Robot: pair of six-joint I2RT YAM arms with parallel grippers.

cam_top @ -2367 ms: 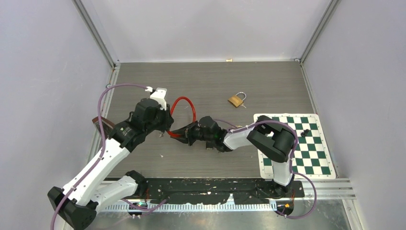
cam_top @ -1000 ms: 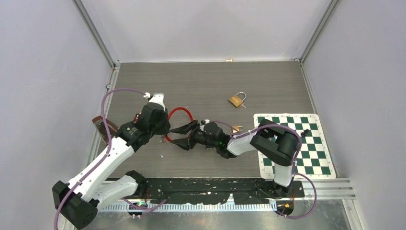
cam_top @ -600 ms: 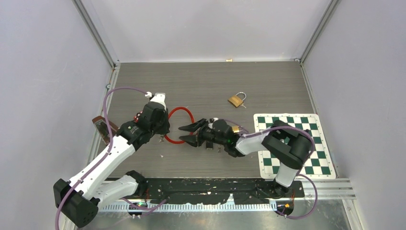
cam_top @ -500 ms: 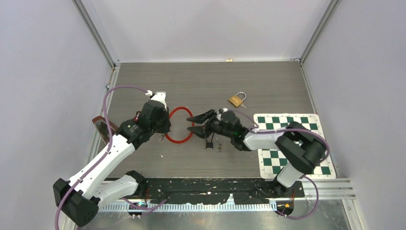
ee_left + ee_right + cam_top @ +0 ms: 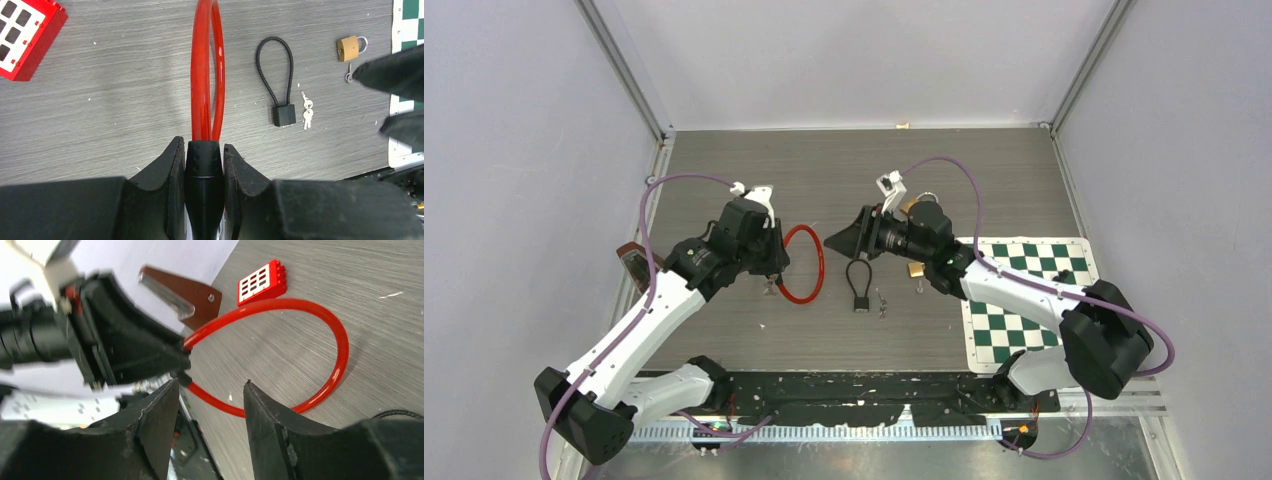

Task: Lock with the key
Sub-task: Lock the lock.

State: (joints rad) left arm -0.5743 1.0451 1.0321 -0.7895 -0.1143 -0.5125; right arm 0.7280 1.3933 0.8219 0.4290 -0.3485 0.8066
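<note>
My left gripper (image 5: 202,145) is shut on the black body (image 5: 202,172) of a red cable lock, whose red loop (image 5: 202,75) sticks out ahead over the table. From above, the left gripper (image 5: 769,255) holds the loop (image 5: 805,263) on edge. My right gripper (image 5: 839,242) hovers just right of the loop, jaws open and empty. In the right wrist view the right gripper (image 5: 212,382) faces the loop (image 5: 320,335) and the left gripper. A pair of small keys (image 5: 306,110) lies beside a black cable padlock (image 5: 283,114).
A brass padlock (image 5: 348,48) with a key (image 5: 349,76) lies near the chessboard mat (image 5: 1064,300). A red brick (image 5: 27,37) and a brown metal-edged piece (image 5: 185,292) sit at the left. The black padlock (image 5: 859,288) and keys (image 5: 882,301) lie between the arms.
My right gripper has pulled back from the red lock and swung up toward the back right, its jaws now open. The black padlock and keys now show. The left gripper keeps its hold.
</note>
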